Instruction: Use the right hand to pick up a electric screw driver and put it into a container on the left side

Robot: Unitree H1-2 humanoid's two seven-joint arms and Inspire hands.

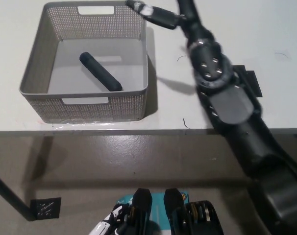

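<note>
The black electric screwdriver (100, 71) lies flat on the floor of the grey mesh container (36, 68) at the table's left. My black right hand (163, 14) is above the container's far right corner, open and holding nothing, fingers spread toward the left. Its arm runs down the right side of the picture. My white left hand (109, 224) rests low at the bottom edge, below the table; its fingers are not clear enough to read.
A black cross-shaped mat (246, 81) lies on the white table to the right, partly behind my right arm. The table's front edge (89, 131) runs across the middle, with floor below it.
</note>
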